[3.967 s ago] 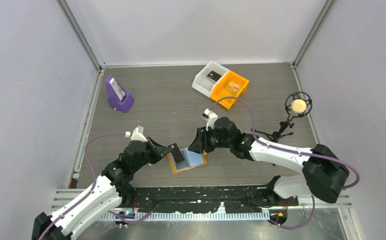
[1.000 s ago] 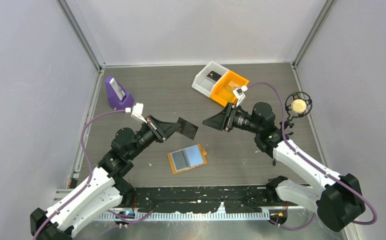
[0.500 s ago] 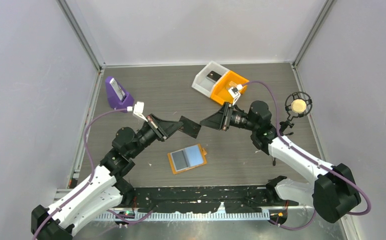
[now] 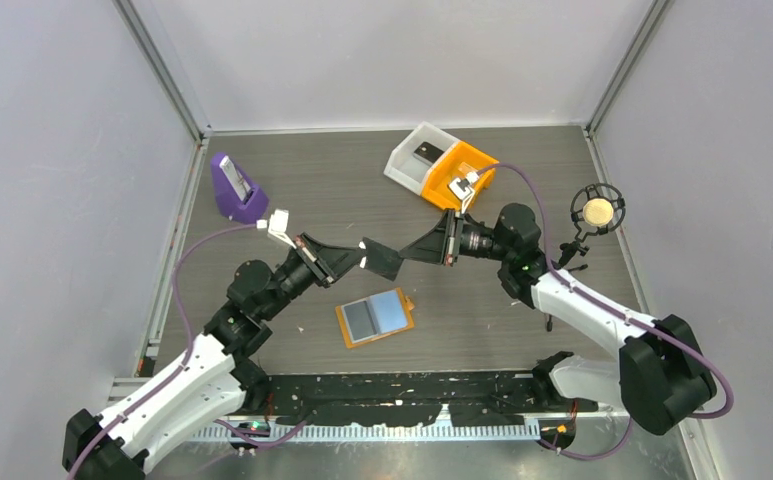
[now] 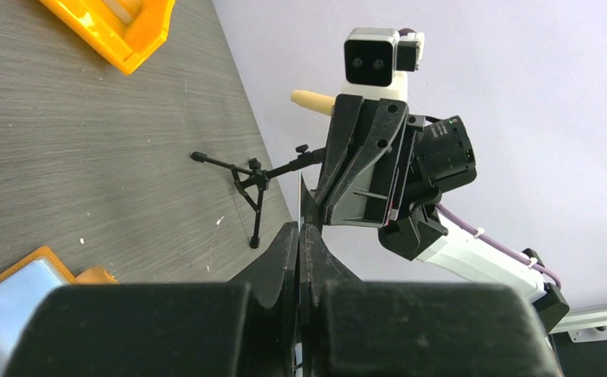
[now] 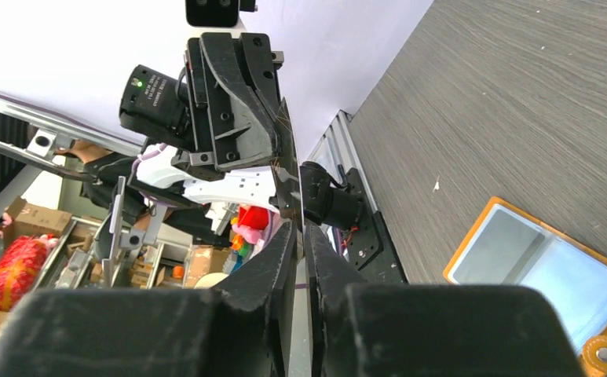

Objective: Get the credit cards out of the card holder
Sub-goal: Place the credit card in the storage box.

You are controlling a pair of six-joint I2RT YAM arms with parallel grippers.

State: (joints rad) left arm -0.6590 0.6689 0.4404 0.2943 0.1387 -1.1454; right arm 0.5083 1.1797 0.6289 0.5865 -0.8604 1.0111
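The orange card holder (image 4: 375, 317) lies open on the table, light blue panels up; it also shows in the right wrist view (image 6: 535, 267) and the left wrist view (image 5: 17, 290). My left gripper (image 4: 362, 262) is shut on a dark card (image 4: 382, 258) and holds it in the air above the table. My right gripper (image 4: 405, 255) faces it from the right. Its jaws stand narrowly apart on either side of the card's far edge (image 6: 298, 188). In the left wrist view the card (image 5: 299, 196) is edge-on between my left gripper (image 5: 301, 232) and the right fingers (image 5: 319, 206).
A white bin (image 4: 412, 158) and an orange bin (image 4: 462, 172) stand joined at the back. A purple stand (image 4: 235, 190) with a device is at the back left. A microphone on a small tripod (image 4: 595, 212) stands at the right.
The left gripper lifted the card off the holder and carried it up and back. The right arm swung back, then moved left until its jaws reached the card's edge.
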